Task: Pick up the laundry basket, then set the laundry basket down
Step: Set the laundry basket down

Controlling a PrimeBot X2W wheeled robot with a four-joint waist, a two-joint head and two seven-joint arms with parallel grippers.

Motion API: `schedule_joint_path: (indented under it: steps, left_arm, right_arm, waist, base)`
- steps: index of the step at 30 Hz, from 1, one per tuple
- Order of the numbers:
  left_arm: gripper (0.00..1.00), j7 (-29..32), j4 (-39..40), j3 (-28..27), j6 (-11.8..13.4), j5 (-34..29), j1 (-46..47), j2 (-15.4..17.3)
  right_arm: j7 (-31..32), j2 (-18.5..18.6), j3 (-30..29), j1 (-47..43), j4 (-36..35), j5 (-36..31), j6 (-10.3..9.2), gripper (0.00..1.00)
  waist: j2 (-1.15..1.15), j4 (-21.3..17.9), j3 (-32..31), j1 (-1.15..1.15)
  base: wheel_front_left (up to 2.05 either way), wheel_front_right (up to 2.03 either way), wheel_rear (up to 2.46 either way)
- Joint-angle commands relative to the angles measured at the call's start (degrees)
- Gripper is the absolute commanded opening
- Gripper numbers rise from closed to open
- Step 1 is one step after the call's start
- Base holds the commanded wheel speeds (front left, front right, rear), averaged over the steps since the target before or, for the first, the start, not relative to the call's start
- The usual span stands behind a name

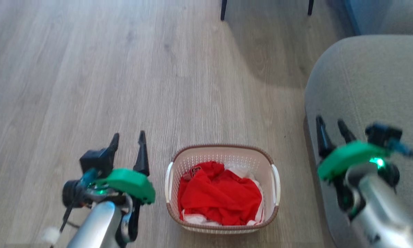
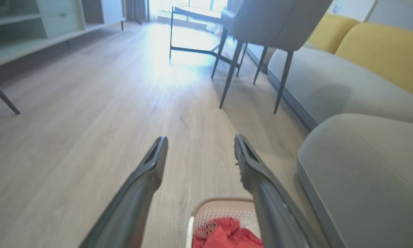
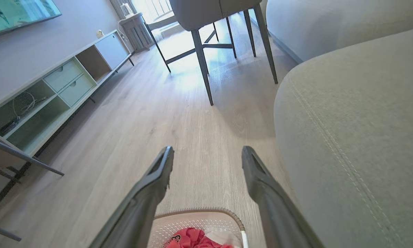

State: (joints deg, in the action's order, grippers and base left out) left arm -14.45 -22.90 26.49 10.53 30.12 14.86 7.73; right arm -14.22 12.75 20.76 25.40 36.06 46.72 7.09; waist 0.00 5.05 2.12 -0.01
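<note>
Currently both arms are low, either side of the load. Left gripper (image 1: 129, 135): fingers spread apart, nothing between them. In the left wrist view the same gripper (image 2: 201, 138) shows bare wood floor (image 2: 89, 120) through the gap.

Right gripper (image 1: 330, 120): also spread and empty. The right wrist view confirms a wide gap at the gripper (image 3: 208, 148).

The laundry basket (image 1: 241, 159) stands upright on the floor (image 1: 123, 69), between the two grippers. It lies just to the right of the left gripper, and the right gripper is somewhat farther off on its other side. Neither gripper touches it.

Its white side handles face the grippers. From each wrist camera the basket sits below and behind the fingertips, at the bottom edge ( (image 2: 223, 210), (image 3: 192, 222)).

Red clothes (image 1: 220, 196) with some white cloth fill the basket.

A grey sofa (image 1: 365, 75) runs along the right gripper's outer side. The gripper seems to hang over the cushion edge, though blur makes contact hard to judge. Dark chair legs (image 2: 231, 74) stand well ahead of the fingertips.
</note>
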Motion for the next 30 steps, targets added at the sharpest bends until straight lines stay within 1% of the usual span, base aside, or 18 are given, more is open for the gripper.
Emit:
schedule_joint_path:
  steps: [1,4,7,9,12,13,16,19,22,25,30]
  left_arm:
    - [1.0,-0.5,5.5,-5.3,-0.6,-3.7,0.2,-0.5]
    - [1.0,-0.5,12.0,-10.0,-2.3,-9.6,-4.3,-2.5]
    - [1.0,-0.5,16.4,-12.6,-4.4,-13.9,-7.6,-3.9]
    - [1.0,-0.5,17.8,-13.3,-5.6,-15.9,-9.4,-4.4]
    - [1.0,-0.5,17.8,-13.8,-7.7,-16.5,-11.3,-4.7]
    - [1.0,-0.5,17.8,-13.8,-7.7,-16.5,-11.3,-4.7]
    - [1.0,-0.5,18.1,-14.0,-8.8,-17.3,-12.3,-4.8]
    - [1.0,-0.5,19.2,-13.6,-8.9,-17.0,-13.3,-4.8]
    - [1.0,-0.5,19.9,-13.9,-8.9,-16.3,-14.1,-4.8]
    - [1.0,-0.5,20.4,-13.9,-9.5,-16.8,-14.5,-4.8]
    - [1.0,-0.5,20.8,-14.2,-9.8,-17.1,-14.8,-4.8]
  right_arm:
    - [-0.8,-1.6,-2.7,-2.0,-5.3,-5.1,0.4,1.0]
    - [-0.8,-4.1,-7.9,-7.7,-12.9,-15.2,0.4,1.0]
    - [-0.8,-6.6,-10.5,-12.7,-19.9,-21.8,0.4,1.0]
    - [-0.8,-7.9,-12.1,-15.5,-24.0,-24.6,0.4,1.0]
    - [-0.8,-9.1,-13.6,-18.8,-28.5,-26.8,0.4,1.0]
    - [-0.8,-9.1,-13.6,-18.8,-28.5,-26.8,0.4,1.0]
    - [-0.8,-9.6,-14.0,-21.3,-31.1,-27.9,0.4,1.0]
    - [-0.8,-9.8,-14.9,-23.0,-31.2,-28.6,0.4,1.0]
    - [-0.8,-9.8,-15.2,-24.0,-30.6,-27.8,0.4,1.0]
    - [-0.8,-9.9,-15.2,-24.3,-30.3,-27.0,0.4,1.0]
    - [-0.8,-9.9,-15.4,-24.3,-30.5,-26.8,0.4,1.0]
  waist:
    - [0.0,0.1,-1.7,0.01]
    - [0.0,0.3,-2.6,0.01]
    - [0.0,0.5,-3.1,0.01]
    - [0.0,0.6,-3.3,0.01]
    - [0.0,0.7,-3.7,0.01]
    - [0.0,0.7,-3.7,0.01]
    - [0.0,0.7,-3.9,0.01]
    - [0.0,0.5,-4.1,0.01]
    - [0.0,0.5,-4.4,0.01]
    - [0.0,0.4,-4.5,0.01]
    - [0.0,0.3,-4.3,0.01]
  base:
    - [0.0,0.0,0.0]
    - [0.0,0.0,0.0]
    - [0.0,0.0,0.0]
    - [0.0,0.0,0.0]
    - [0.0,0.0,0.0]
    - [0.0,0.0,0.0]
    - [0.0,0.0,0.0]
    - [0.0,0.0,0.0]
    - [0.0,0.0,0.0]
    - [0.0,0.0,0.0]
    - [0.0,0.0,0.0]
